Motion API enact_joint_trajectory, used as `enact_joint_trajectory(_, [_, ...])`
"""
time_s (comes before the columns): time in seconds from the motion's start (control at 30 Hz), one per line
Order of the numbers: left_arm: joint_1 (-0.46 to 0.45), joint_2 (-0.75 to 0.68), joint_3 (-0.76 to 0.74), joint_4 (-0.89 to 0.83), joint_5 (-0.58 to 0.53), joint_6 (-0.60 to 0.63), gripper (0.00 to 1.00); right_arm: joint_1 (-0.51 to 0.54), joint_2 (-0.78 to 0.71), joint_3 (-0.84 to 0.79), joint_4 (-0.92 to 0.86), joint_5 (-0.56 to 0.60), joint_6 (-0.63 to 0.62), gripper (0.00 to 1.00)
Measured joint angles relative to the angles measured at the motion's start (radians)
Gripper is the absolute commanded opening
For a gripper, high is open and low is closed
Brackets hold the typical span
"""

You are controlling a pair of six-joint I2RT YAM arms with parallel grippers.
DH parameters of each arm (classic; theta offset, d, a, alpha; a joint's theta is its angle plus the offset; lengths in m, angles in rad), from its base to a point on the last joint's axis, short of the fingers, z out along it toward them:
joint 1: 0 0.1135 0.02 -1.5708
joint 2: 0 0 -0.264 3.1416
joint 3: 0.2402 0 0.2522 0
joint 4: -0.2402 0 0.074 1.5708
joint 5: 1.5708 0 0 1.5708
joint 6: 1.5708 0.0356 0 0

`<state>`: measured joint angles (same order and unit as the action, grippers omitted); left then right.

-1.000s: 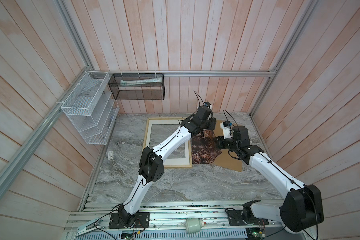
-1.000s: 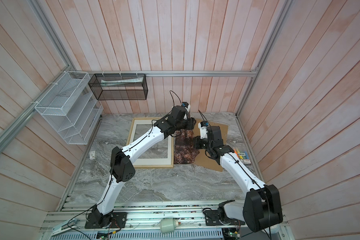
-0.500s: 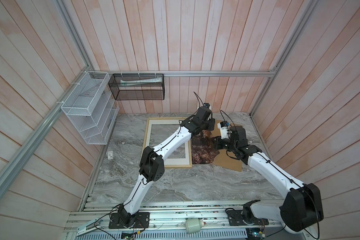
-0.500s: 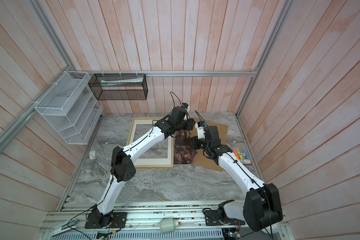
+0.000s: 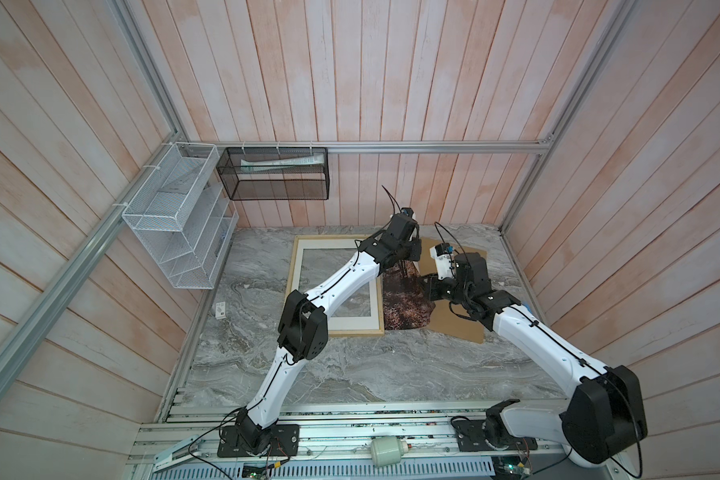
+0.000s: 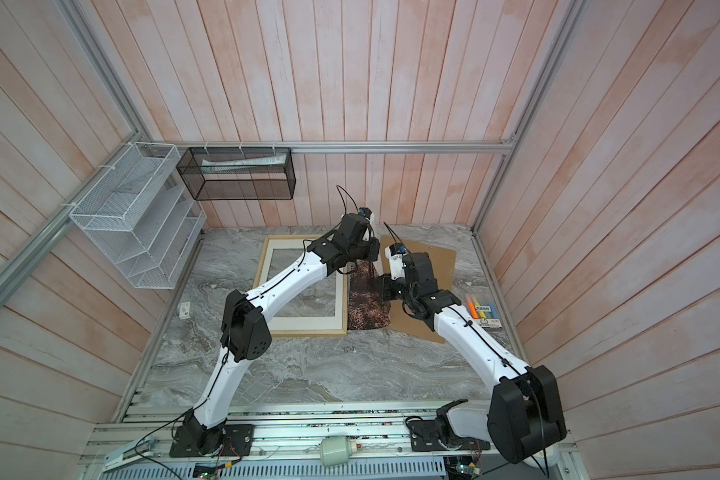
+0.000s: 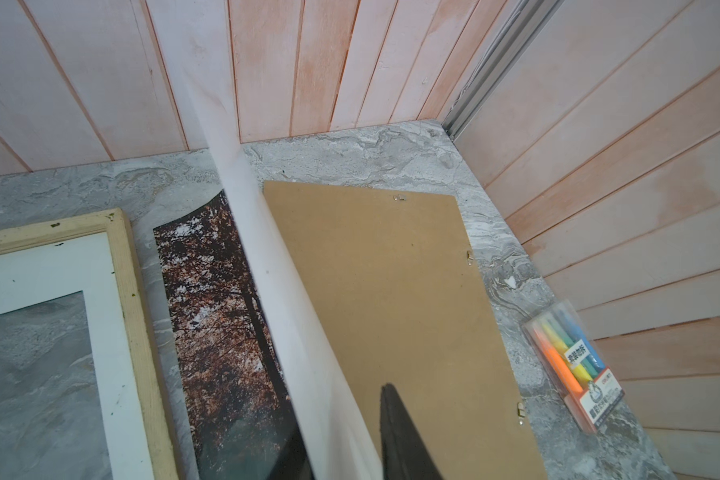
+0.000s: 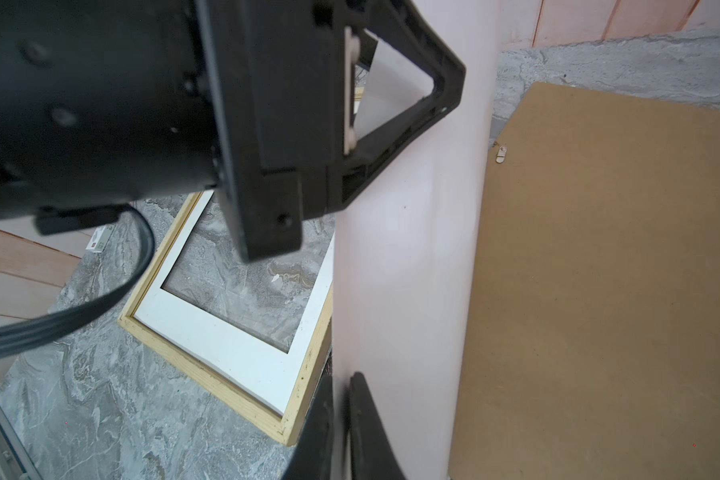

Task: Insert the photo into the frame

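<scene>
The frame (image 5: pixel 354 332) lay flat on the marble table (image 5: pixel 350 374), left of the middle and towards the far wall. The white mat (image 5: pixel 337 322) sat inside its pale wooden rails, and the marble showed through the opening. Just to its right was the photo (image 5: pixel 404 307), not in the frame at all. Its left part rested face up on the table, brown autumn trees showing, while its right edge stood raised and curled over, so that I saw the plain white back. Further right lay the brown backing board (image 5: pixel 458 320), flat, with small metal clips (image 7: pixel 400 198) along its edges. A pack of coloured highlighters (image 6: pixel 483 311) sat on the table near the right wall, well apart from the frame.

The right gripper (image 8: pixel 341 424) had its jaws pressed close, with the lifted edge of the photo pinched between them at the nearer part of that edge. The left gripper (image 5: pixel 410 257) hung beyond the frame's far right corner, at the farther part of the same raised edge. One finger (image 7: pixel 404 440) lay against the white back and the sheet ran between the jaws. Whether they were truly clamped on it or stood a little apart, I could not tell from where I looked
</scene>
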<state>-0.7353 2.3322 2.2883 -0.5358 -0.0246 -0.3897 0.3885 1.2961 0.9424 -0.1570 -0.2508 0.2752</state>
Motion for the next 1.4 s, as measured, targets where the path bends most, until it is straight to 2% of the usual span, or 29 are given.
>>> enact_joint_trajectory(0.13, [0.002,0.000,-0.003,0.002,0.003,-0.001,0.15,0.003,0.000,0.001,-0.001,0.000,-0.005,0.19])
enact_joint_trajectory(0.27, [0.002,0.000,-0.019,0.009,0.010,-0.002,0.10,0.004,0.000,0.004,-0.001,0.001,-0.014,0.28])
enact_joint_trajectory(0.53, [0.004,-0.004,-0.060,0.021,0.021,0.002,0.01,0.004,-0.048,-0.001,0.003,0.069,-0.011,0.54])
enact_joint_trajectory(0.7, [0.006,-0.019,-0.079,0.036,0.037,0.005,0.00,-0.011,-0.160,-0.031,0.016,0.147,-0.007,0.60])
enact_joint_trajectory(0.9, [0.009,-0.058,-0.097,0.050,0.087,0.011,0.00,-0.104,-0.246,-0.079,0.032,0.175,0.021,0.66])
enact_joint_trajectory(1.07, [0.010,-0.105,-0.091,0.045,0.137,0.035,0.00,-0.181,-0.254,-0.117,0.032,0.163,0.048,0.71])
enact_joint_trajectory(1.27, [0.042,-0.185,-0.072,0.015,0.201,0.062,0.00,-0.210,-0.250,-0.129,0.043,0.121,0.068,0.75])
enact_joint_trajectory(1.4, [0.109,-0.294,-0.177,0.041,0.251,0.064,0.00,-0.214,-0.223,-0.132,0.069,0.092,0.078,0.75])
